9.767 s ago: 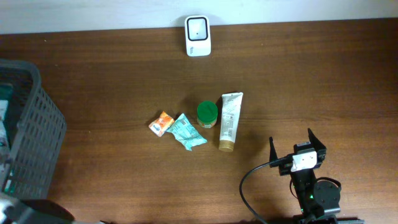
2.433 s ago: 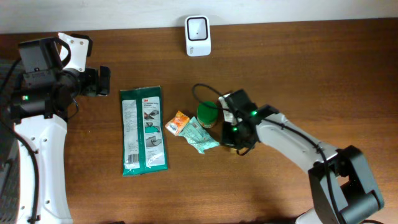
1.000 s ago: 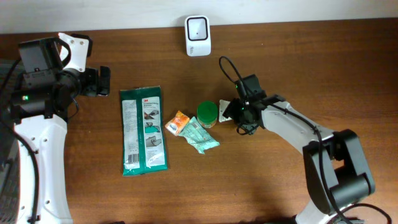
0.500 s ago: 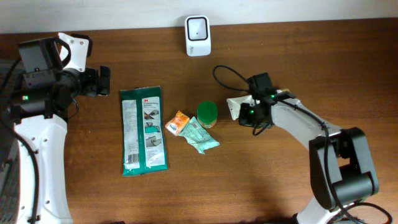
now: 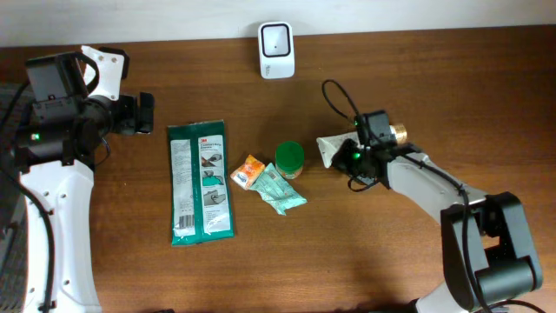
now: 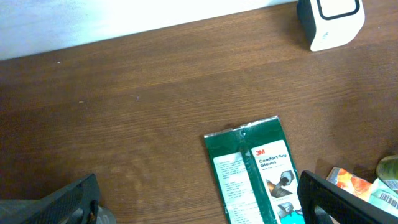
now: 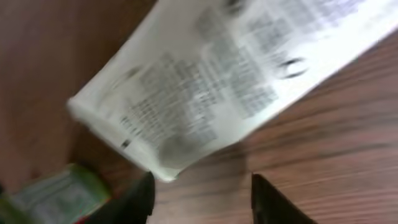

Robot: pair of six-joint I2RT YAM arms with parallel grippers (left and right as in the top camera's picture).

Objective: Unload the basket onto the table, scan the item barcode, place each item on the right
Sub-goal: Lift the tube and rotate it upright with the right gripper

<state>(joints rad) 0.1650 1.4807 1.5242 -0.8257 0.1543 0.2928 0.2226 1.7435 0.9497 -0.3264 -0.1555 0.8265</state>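
Tube (image 5: 331, 149) sits just right of the green jar (image 5: 289, 159), crimped end toward it and gold cap pointing away, passing under my right claw (image 7: 200, 198), fingertips apart over the table (image 5: 452, 78); can't tell if I'm gripping it, wrist view's blurred.

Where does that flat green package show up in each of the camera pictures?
Overhead: green package, left of centre.
Left wrist: lower middle, cut off by the bottom edge.
Right wrist: not in it.
Landmark: the white scanner, top middle overhead, top right in left wrist.
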